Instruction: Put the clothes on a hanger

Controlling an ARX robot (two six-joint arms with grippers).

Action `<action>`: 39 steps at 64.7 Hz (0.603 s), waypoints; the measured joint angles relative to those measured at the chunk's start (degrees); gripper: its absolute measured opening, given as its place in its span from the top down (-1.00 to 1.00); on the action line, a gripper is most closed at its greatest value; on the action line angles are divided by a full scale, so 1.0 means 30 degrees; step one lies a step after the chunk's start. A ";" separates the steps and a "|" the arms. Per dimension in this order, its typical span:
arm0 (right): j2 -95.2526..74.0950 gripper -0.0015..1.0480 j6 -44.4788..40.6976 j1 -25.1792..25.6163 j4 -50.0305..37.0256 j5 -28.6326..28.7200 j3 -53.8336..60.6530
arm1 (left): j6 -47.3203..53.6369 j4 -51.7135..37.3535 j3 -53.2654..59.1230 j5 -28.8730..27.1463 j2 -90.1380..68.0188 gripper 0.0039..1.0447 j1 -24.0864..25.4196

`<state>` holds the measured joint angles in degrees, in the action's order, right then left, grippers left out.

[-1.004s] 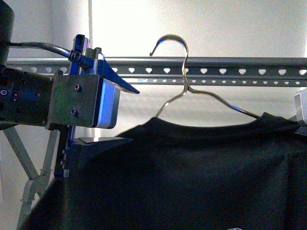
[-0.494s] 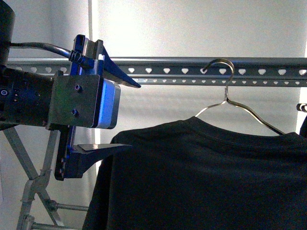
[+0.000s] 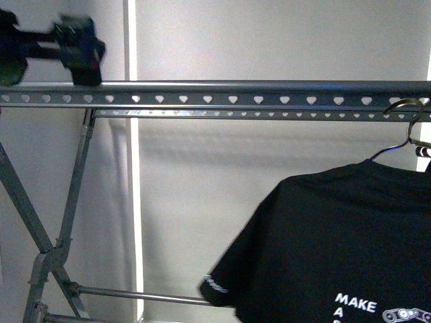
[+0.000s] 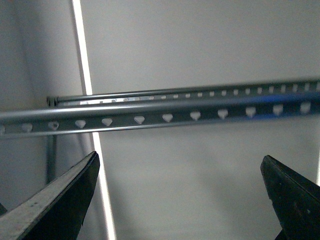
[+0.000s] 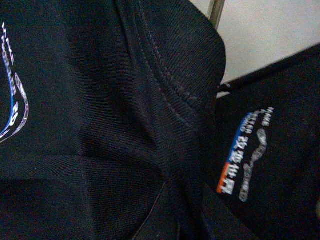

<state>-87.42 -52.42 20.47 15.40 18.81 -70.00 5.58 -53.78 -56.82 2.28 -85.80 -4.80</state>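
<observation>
Shirt update: our black MAKE A tee hangs on the little silver hanger, hook up at the heart-holed rail of the drying rack, far right end. Our left end effector is spread wide with nothing in it, near the rail's other end. As for our right end effector, its wrist cam shows mostly black fabric, so we can't tell.
</observation>
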 joint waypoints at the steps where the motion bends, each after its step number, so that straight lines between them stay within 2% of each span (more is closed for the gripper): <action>1: -0.0051 0.94 0.0015 0.0022 -0.0058 -0.0095 -0.0095 | -0.0707 -0.0015 0.0015 -0.0073 0.0102 -0.88 0.0066; 7: -0.0401 0.94 0.0262 0.0087 -0.0423 -0.0729 -0.0874 | -0.4889 -0.0080 0.0299 -0.0306 0.0903 -0.88 0.0459; 17: -0.0597 0.94 0.0408 -0.0255 -0.1246 -0.1865 -0.1712 | -0.7155 0.0029 0.1472 0.0408 0.1872 -0.88 0.0211; 27: -0.1290 0.94 0.0437 -0.0743 -0.0510 -0.3257 -0.3687 | -0.7519 0.0627 0.2688 0.3694 0.1756 -0.88 -0.0765; 39: -0.3140 0.94 0.0546 -0.1479 0.1523 -0.5166 -0.7052 | -0.8393 -0.2237 0.3781 0.6987 0.1727 -0.88 -0.1013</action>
<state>-96.84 -50.78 16.03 19.97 3.31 -91.15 -19.59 -60.49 -45.47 23.24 -80.62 -7.84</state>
